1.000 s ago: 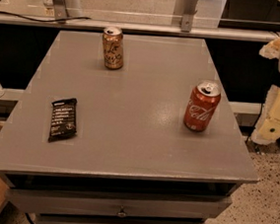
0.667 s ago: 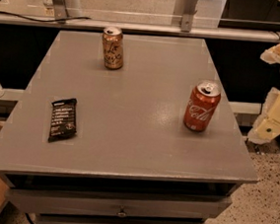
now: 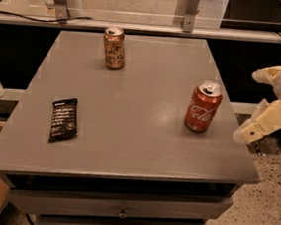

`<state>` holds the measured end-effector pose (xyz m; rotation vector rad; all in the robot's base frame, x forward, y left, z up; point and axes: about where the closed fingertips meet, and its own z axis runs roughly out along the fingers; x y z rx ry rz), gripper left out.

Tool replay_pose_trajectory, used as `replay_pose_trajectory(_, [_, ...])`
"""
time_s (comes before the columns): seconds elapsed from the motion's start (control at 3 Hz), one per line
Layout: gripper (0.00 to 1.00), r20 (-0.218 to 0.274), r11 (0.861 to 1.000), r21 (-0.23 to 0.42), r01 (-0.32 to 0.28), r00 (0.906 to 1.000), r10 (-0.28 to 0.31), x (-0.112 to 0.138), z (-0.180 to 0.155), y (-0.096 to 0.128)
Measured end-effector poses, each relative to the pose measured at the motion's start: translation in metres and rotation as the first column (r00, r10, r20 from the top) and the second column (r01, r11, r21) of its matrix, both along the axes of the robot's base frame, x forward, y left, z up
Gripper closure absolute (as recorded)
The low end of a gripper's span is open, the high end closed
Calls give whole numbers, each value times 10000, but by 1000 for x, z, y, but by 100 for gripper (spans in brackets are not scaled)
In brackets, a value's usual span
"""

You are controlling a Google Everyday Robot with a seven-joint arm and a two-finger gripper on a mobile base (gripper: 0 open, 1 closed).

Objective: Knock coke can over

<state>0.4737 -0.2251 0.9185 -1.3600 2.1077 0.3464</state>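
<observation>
The coke can point(image 3: 203, 106), red with white script and a silver top, stands upright near the right edge of the grey table point(image 3: 138, 134). My gripper point(image 3: 247, 106) is off the table's right side, level with the can and a short way to its right, not touching it. Its two cream fingers point(image 3: 264, 124) are spread apart and hold nothing.
A gold-brown can point(image 3: 114, 48) stands upright at the back of the table. A black snack bar point(image 3: 63, 119) lies flat near the left front. A rail with metal posts point(image 3: 186, 9) runs behind the table. Speckled floor point(image 3: 270, 211) lies to the right.
My gripper has shifted slightly left and down, closer to the table's right edge and the coke can. The cans and the snack bar have not moved.
</observation>
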Motion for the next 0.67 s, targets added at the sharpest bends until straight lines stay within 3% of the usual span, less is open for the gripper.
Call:
replay_pose_trajectory(0.33, [0,51,9842,1767,-93,10000,86,8,-22,9])
replay_pose_trajectory(0.67, [0,411,9452,3230,-473,9985,359,15,-37,19])
